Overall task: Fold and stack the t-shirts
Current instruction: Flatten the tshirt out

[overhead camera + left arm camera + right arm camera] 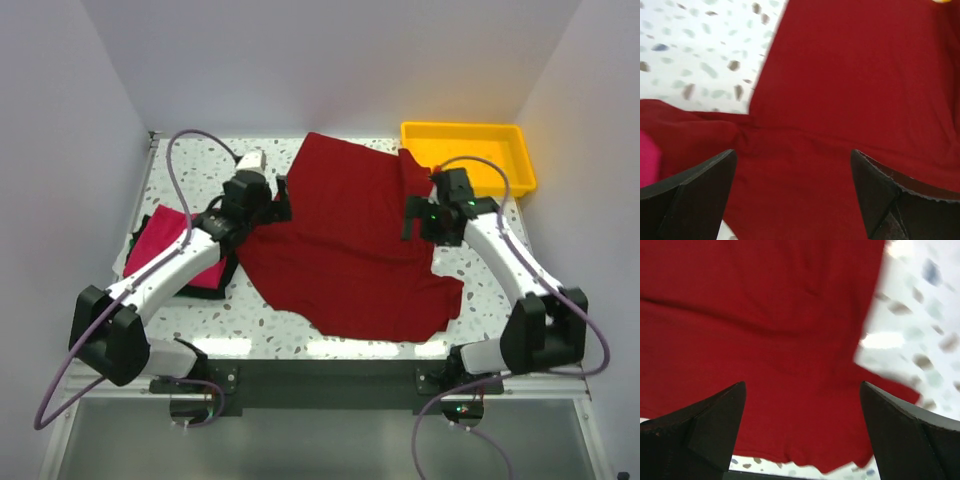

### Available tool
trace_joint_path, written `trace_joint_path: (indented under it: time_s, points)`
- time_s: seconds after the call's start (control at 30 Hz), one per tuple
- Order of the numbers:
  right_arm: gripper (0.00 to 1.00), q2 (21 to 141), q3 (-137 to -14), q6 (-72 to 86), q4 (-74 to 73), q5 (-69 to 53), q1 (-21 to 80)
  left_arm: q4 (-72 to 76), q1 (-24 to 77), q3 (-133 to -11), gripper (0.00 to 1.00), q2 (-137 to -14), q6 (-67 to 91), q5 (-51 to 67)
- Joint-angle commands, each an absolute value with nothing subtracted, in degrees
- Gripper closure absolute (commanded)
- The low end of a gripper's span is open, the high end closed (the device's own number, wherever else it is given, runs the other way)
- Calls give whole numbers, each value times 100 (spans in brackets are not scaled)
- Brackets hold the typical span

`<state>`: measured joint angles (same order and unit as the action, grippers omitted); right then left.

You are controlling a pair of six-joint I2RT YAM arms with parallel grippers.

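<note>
A dark crimson t-shirt (345, 245) lies spread out in the middle of the table. My left gripper (283, 200) is open above its left edge; in the left wrist view the red cloth (850, 95) fills the space between the spread fingers (695, 195). My right gripper (410, 218) is open above its right edge; the right wrist view shows the shirt (760, 325) and its hem below the spread fingers (900, 435). A folded magenta-pink t-shirt (160, 240) lies on a dark folded one (215, 280) at the left, under my left arm.
A yellow plastic tray (470, 140) stands at the back right corner. The speckled white table (200, 160) is bounded by grey walls at the left, the back and the right. Purple cables loop over both arms.
</note>
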<state>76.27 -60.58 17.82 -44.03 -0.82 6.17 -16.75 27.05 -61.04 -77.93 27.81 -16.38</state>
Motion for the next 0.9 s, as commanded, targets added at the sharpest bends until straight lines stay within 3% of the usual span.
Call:
trace_joint_path:
  time_s: [0.0, 0.2, 0.4, 0.67, 0.87]
  points:
    - [1, 8792, -6713, 1635, -3578, -114, 1440, -1196, 3224, -5627, 0, -7795, 3111, -1381]
    - [1, 10510, -7961, 1635, -3418, 131, 1907, -1055, 3744, -5168, 0, -8252, 3489, -1248]
    - [1, 11004, -7621, 1837, -3296, 272, 2004, -1142, 3744, -5203, 0, -8973, 3718, -1606]
    - [1, 9996, -5364, 2767, -2796, 238, 2197, -1485, 3665, -5685, 0, -9921, 3735, -2337]
    - [1, 8958, -3693, 3733, -2409, -191, 2943, -1204, 3533, -6422, 0, -10913, 3332, -1907]
